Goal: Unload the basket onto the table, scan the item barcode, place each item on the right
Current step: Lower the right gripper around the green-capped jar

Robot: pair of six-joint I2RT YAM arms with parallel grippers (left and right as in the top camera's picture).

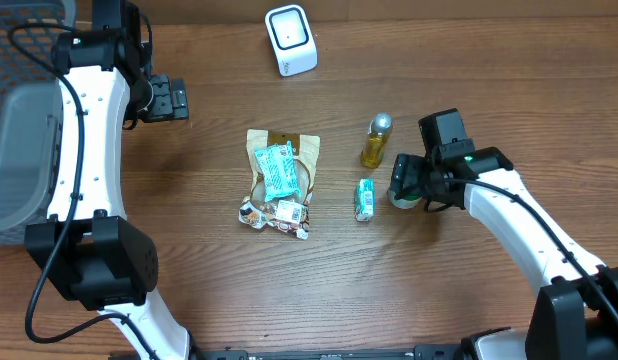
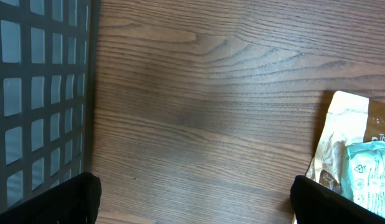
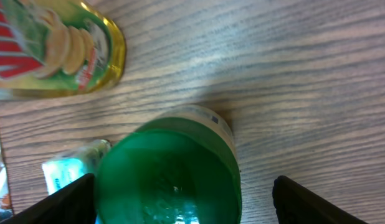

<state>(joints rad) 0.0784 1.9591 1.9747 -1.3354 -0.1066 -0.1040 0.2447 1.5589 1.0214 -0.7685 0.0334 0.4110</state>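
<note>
A white barcode scanner [image 1: 290, 40] stands at the back of the table. Several items lie mid-table: a tan snack bag [image 1: 282, 165], a small teal pack [image 1: 365, 199], a yellow bottle [image 1: 376, 140] and a round green-topped container [image 1: 404, 196]. My right gripper [image 1: 401, 185] hangs open over the green container [image 3: 171, 174]. The container sits between the fingers, close to the left one and with a gap to the right one. My left gripper [image 1: 179, 98] is open at the back left, over bare wood [image 2: 195, 202].
A dark mesh basket [image 1: 14, 150] stands at the table's left edge, just left of my left gripper [image 2: 37, 93]. Bare wood lies in front of the snack bag. The yellow bottle [image 3: 55, 46] lies close behind the green container.
</note>
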